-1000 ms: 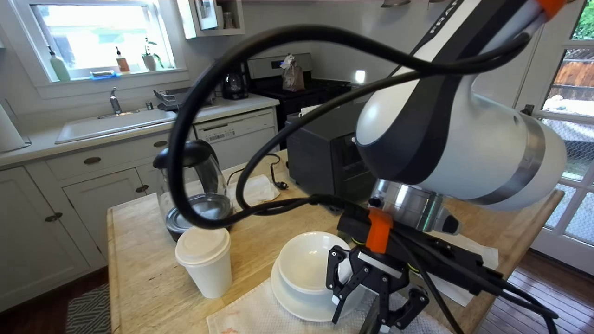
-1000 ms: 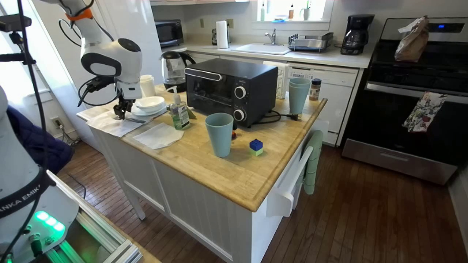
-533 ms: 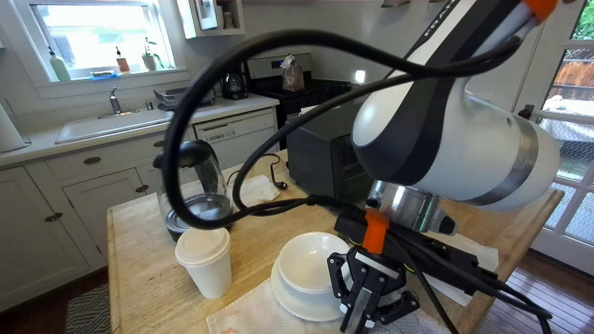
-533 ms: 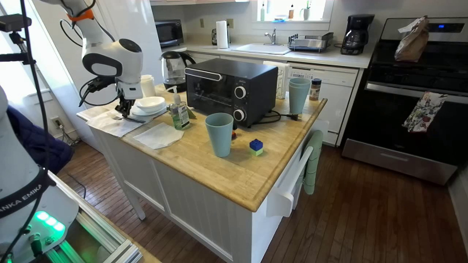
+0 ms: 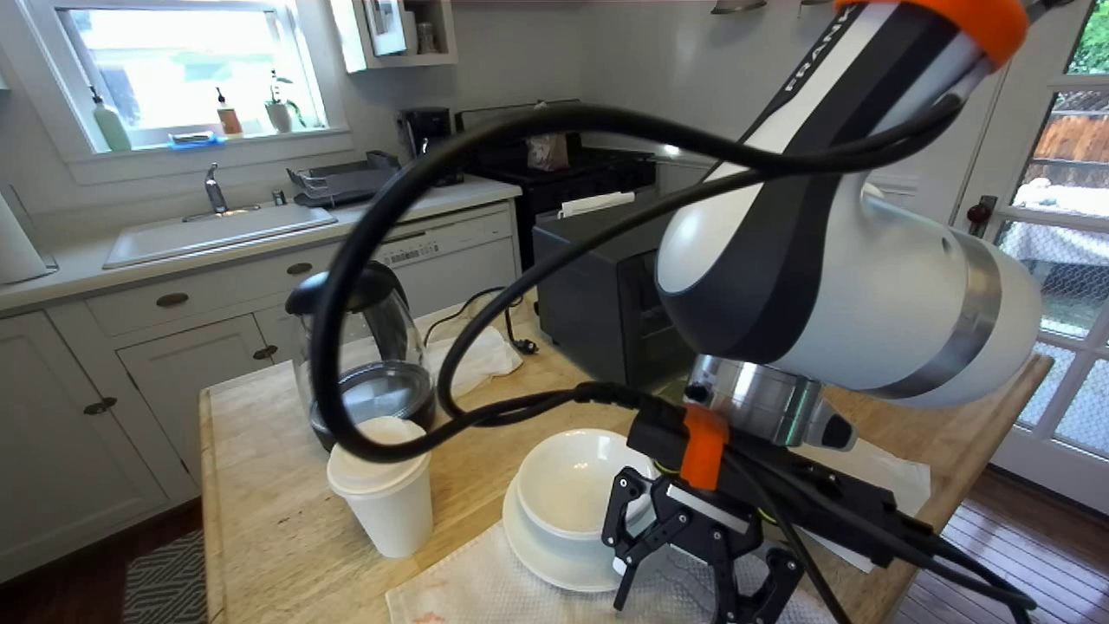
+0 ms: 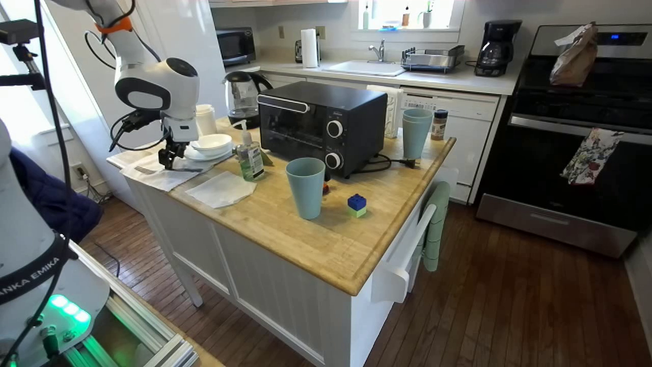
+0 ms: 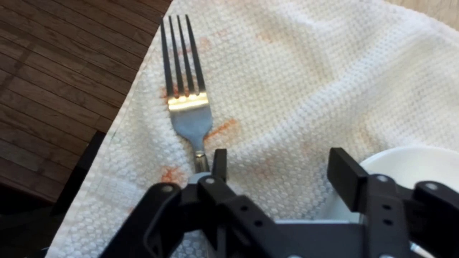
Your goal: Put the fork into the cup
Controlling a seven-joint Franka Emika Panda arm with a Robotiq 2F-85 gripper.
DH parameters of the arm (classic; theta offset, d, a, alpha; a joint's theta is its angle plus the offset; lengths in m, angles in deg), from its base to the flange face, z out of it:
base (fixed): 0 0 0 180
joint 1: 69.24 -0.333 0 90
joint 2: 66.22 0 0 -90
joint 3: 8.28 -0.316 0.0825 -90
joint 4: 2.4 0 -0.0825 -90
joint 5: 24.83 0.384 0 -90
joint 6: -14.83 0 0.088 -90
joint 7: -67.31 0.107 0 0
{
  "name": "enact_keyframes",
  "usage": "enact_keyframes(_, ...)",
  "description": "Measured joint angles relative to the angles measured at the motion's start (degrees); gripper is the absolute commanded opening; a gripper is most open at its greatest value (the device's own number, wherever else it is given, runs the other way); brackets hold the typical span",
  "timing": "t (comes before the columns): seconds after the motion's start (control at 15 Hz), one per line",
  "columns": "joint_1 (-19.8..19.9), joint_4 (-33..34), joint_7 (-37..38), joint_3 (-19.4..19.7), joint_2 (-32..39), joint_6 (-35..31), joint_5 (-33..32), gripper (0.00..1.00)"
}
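In the wrist view we find the gripper, jaws well apart and gripping nothing, just right of the fork, which lies on the cloth, tines far, handle running nearer and out of sight behind the left-hand finger.

The arm is smooth and white, with a curving black panel and, at three o'clock in an exterior view, a brushed metal ring. An orange band circles it near two o'clock. Thick black cables loop from twelve round to nine. Near four I see a shiny silver wrist and an orange strap. The gripper is black and angular, with small silver screws. At eight o'clock in an exterior view, on the pale base, I can read white letters, ANKA EMIKA, above three lights glowing green.
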Motion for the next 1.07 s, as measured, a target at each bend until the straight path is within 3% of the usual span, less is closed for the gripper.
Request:
enact_keyframes(0.67, 0.0, 1.7, -5.6, -0.1, -0.9, -2.3, 2.5, 1.0)
enact_keyframes(1.07, -0.2, 1.3, -4.4, 0.0, -1.1, -1.1, -1.7, 1.0)
